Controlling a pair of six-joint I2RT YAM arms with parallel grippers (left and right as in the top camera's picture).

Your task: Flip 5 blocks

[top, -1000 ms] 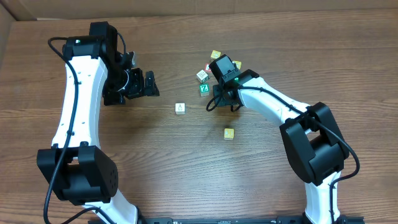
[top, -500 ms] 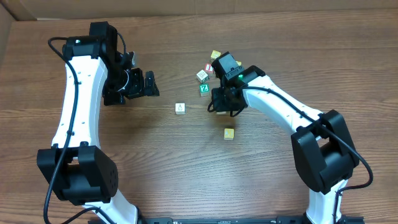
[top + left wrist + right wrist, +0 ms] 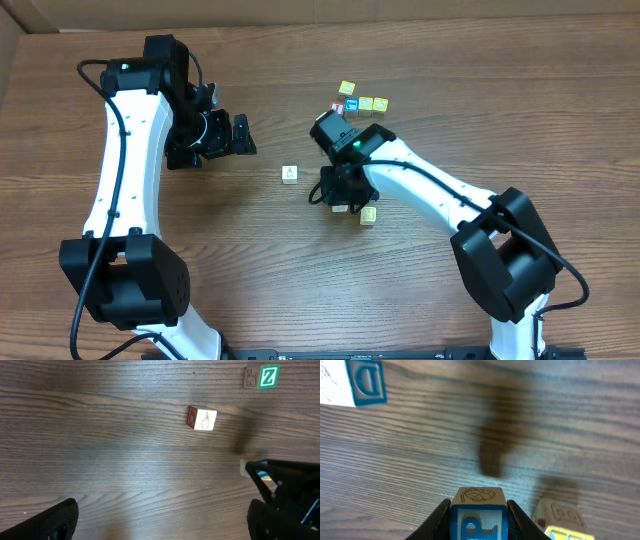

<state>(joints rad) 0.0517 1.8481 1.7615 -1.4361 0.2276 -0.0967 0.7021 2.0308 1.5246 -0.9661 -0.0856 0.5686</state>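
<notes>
Block with a blue P [image 3: 478, 497] is clamped in my right end effector [image 3: 479, 519], just beside a pale yellow block [image 3: 368, 215] on the surface [image 3: 300, 280]. My left end effector [image 3: 244, 134] hangs wide open.

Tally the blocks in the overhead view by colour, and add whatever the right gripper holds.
Yellow blocks: 3
Pale yellow block: 1
Blue block: 1
Red-and-white block: 1
White block: 1
Block with a blue P, held in the right gripper: 1
Total: 8
</notes>
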